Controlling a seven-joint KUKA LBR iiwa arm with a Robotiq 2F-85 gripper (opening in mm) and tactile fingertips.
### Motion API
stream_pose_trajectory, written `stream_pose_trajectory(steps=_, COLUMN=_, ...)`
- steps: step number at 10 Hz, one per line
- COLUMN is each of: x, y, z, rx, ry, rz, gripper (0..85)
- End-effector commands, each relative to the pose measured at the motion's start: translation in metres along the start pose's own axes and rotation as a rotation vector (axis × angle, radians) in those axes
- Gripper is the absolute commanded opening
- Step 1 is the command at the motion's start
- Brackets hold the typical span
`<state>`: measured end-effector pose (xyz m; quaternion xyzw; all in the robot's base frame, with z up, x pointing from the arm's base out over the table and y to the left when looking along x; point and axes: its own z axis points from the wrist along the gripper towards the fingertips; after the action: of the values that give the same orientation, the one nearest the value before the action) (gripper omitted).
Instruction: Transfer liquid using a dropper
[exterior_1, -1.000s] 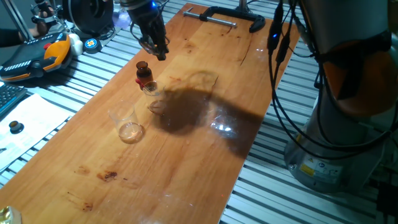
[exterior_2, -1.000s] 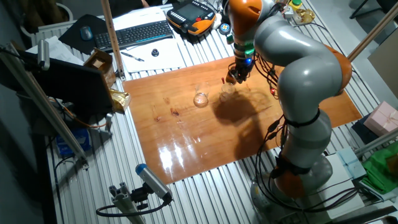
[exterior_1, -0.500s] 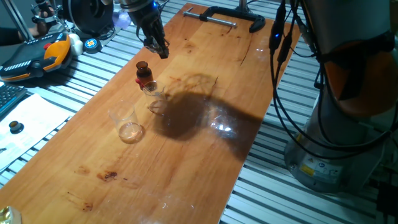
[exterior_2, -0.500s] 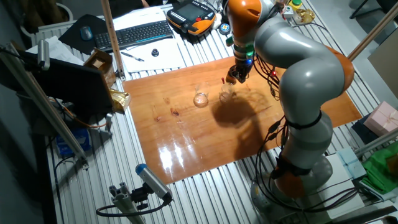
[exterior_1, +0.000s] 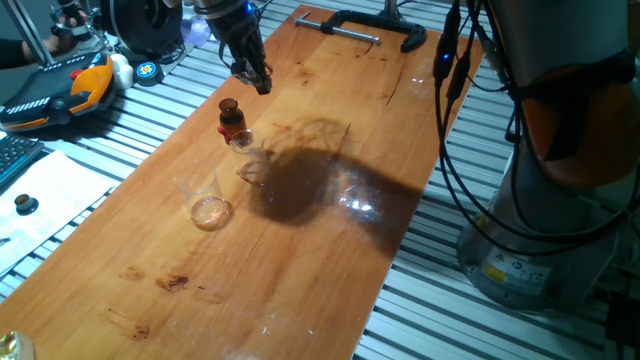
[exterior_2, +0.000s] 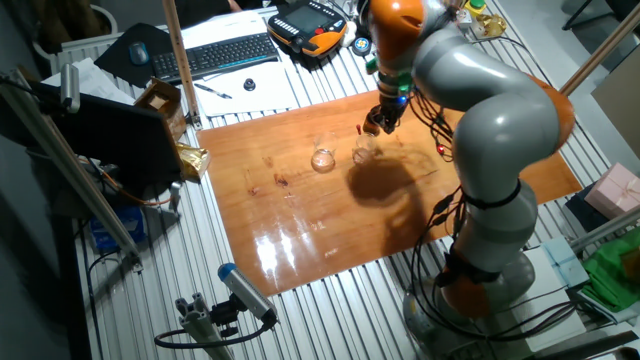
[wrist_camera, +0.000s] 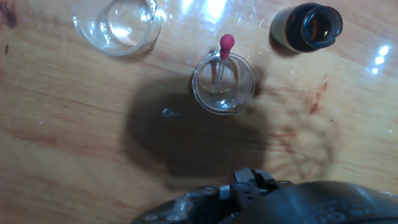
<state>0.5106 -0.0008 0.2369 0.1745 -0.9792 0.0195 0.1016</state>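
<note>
The dropper (wrist_camera: 222, 55) has a red bulb and a clear stem. It stands bulb up inside a small clear beaker (wrist_camera: 222, 82), free of my gripper. A thin layer of see-through liquid (wrist_camera: 118, 28) lies in a wider glass (wrist_camera: 79, 25) to the left. An open amber-brown bottle (wrist_camera: 308, 26) stands to the right. In one fixed view my gripper (exterior_1: 260, 82) hangs above and behind the bottle (exterior_1: 231, 116), the beaker (exterior_1: 243, 150) and the wide glass (exterior_1: 209, 208). It holds nothing that I can see. Its fingers are shut.
The wooden board (exterior_1: 300, 250) lies on a slatted metal table. A black clamp (exterior_1: 372, 28) sits at its far end. An orange and black pendant (exterior_1: 55, 88) and a keyboard (exterior_2: 225, 52) lie beside the board. The arm's shadow falls right of the glasses.
My gripper has not moved from its place. The dropper, glasses and bottle have not moved.
</note>
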Motion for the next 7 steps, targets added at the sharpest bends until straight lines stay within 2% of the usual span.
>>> stream_pose_trajectory(steps=1, x=-0.0005, y=0.001, z=0.0004, rx=-0.006, ry=0.022, rz=0.004, gripper=0.7)
stream_pose_trajectory(steps=2, x=-0.0005, y=0.001, z=0.0004, rx=-0.007, ry=0.056, rz=0.014, gripper=0.7)
stream_pose_trajectory(steps=3, x=-0.0005, y=0.001, z=0.0004, rx=0.009, ry=0.063, rz=0.018, gripper=0.7)
stream_pose_trajectory(steps=4, x=-0.0005, y=0.001, z=0.0004, rx=0.025, ry=0.046, rz=0.024, gripper=0.7)
stream_pose_trajectory(steps=5, x=-0.0005, y=0.001, z=0.0004, rx=0.032, ry=0.011, rz=0.038, gripper=0.7)
stream_pose_trajectory(steps=6, x=-0.0005, y=0.001, z=0.0004, rx=0.01, ry=-0.02, rz=0.072, gripper=1.3)
stream_pose_trajectory(steps=7, x=-0.01, y=0.0071, z=-0.0026, rx=0.021, ry=-0.015, rz=0.088, gripper=11.0)
